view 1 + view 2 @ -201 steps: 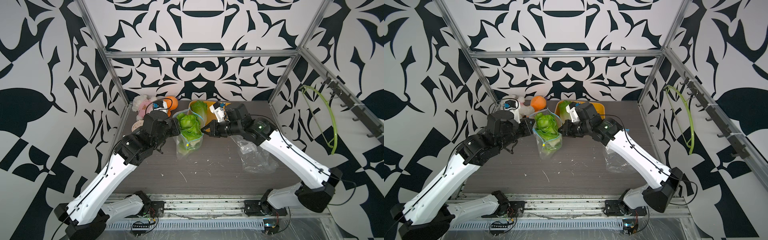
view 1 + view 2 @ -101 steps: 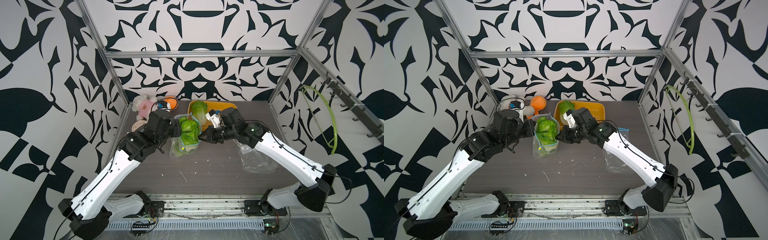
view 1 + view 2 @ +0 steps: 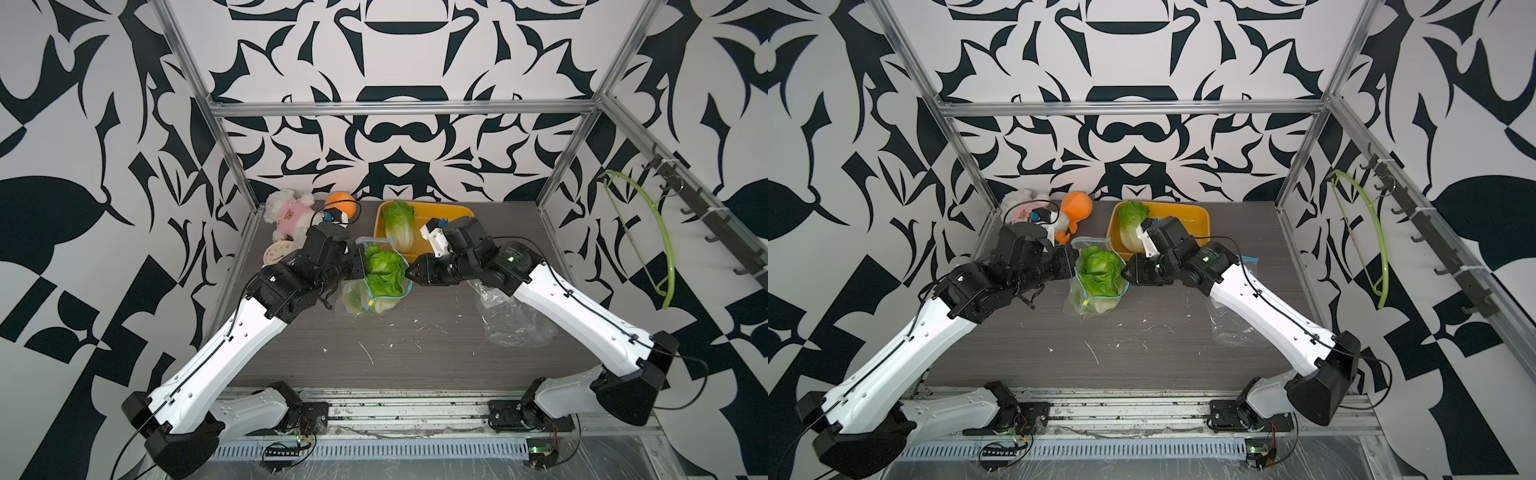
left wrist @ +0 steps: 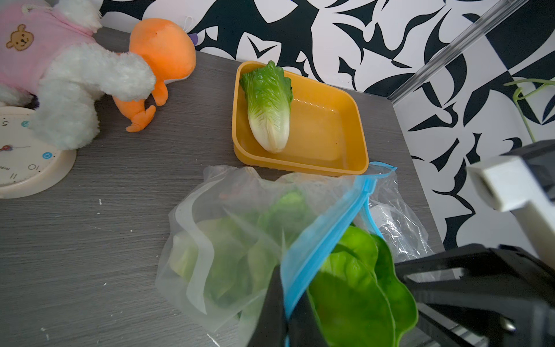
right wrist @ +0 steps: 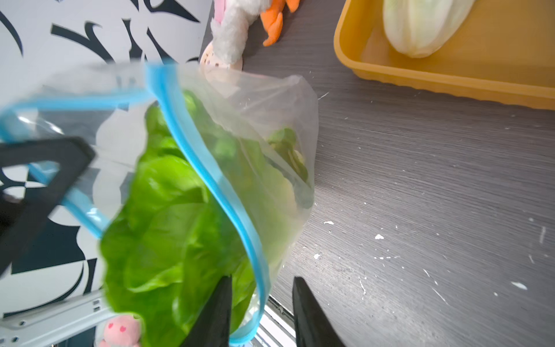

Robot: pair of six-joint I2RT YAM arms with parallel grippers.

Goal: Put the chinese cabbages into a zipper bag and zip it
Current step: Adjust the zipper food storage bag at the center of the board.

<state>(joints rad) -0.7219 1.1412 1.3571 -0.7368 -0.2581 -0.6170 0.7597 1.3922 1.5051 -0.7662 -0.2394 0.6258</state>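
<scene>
The zipper bag (image 3: pixel 353 299) is pinched at its blue rim by the clenched left gripper (image 4: pixel 286 300); the right gripper (image 5: pixel 261 281) is parted astride it. Two chinese cabbages (image 3: pixel 384 272) are bagged; a third cabbage (image 3: pixel 398 228) is laid in the yellow tray (image 3: pixel 451 212).

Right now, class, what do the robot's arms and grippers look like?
The left arm and right arm have white shells, black joints and thin black cables running along them. The left gripper and right gripper are black, with flat, tapering fingers.
</scene>
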